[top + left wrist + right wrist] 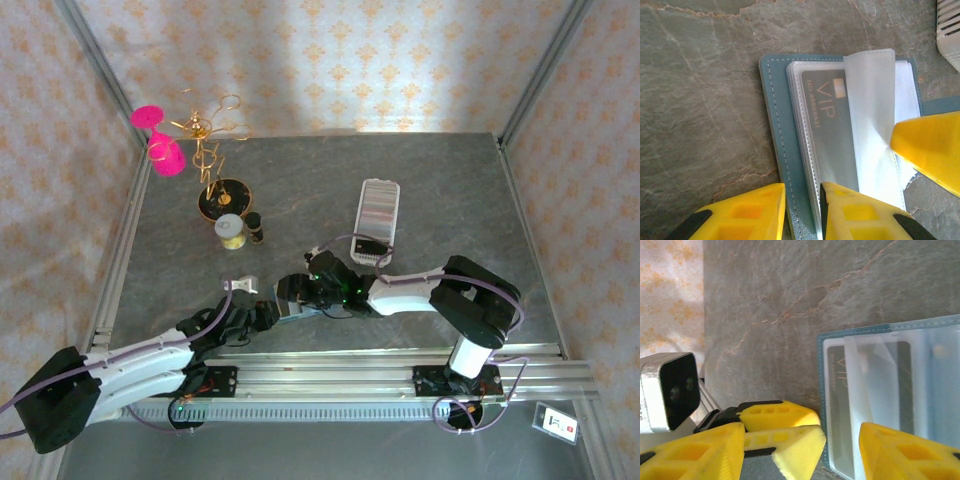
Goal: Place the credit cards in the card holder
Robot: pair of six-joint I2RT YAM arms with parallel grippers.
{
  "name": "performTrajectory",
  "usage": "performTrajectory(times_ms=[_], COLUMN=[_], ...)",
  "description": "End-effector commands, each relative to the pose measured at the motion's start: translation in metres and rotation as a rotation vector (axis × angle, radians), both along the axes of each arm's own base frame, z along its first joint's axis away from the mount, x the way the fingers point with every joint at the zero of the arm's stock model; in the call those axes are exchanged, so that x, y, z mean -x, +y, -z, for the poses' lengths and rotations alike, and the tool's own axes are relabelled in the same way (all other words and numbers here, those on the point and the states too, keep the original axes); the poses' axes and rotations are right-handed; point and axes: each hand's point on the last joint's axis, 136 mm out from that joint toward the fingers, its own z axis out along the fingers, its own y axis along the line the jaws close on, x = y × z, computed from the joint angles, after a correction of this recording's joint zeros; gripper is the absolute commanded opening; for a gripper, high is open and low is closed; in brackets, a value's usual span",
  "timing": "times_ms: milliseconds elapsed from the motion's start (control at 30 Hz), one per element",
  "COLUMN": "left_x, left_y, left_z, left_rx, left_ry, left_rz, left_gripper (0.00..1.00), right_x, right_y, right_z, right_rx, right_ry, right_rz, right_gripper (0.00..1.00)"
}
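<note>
With my left gripper (802,192) at the edge of the small teal folding card holder (775,125) lying open on the table (700,100) and my right gripper (842,450) unclenched, I'd lift its floppy, slick clear plastic sleeve (867,100) by the free edge.

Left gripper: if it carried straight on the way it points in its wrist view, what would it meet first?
The teal-blue folding card holder: its stitched cover edge and clear sleeves lie at the fingertips of the left gripper, with the grey VIP card beyond. They may already touch; depth is unclear.
</note>
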Motion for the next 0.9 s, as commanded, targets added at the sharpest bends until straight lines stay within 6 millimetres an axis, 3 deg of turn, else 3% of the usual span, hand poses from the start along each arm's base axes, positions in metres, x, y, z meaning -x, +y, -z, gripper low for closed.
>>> performTrajectory(times_ms=[0,367,567,733,867], left_x=[0.001,-0.002,-0.004,-0.007,-0.011], left_y=[0.011,0.030,0.048,0.044,0.029], left_z=[0.005,-0.006,-0.017,-0.032,-0.042], left_rx=[-0.025,-0.036,-0.063,-0.044,-0.017], left_ry=[-0.003,-0.041,-0.075,-0.106,-0.114], left_rz=[-0.043,-0.141,-0.218,-0.204,-0.147], left_gripper=[0.29,0.30,0.33,0.38,0.39], right_x=[0.001,0.003,-0.002,-0.031,-0.073], right_y=[0.008,0.033,0.046,0.021,-0.029], right_z=[-0.009,-0.023,-0.057,-0.091,-0.118], right_rx=[-0.055,-0.129,-0.200,-0.119,0.067], right_ry=[-0.001,0.006,-0.051,-0.240,-0.462], right_rz=[-0.004,-0.049,-0.080,-0.027,0.040], right_gripper=[0.61,0.60,0.60,0.60,0.59])
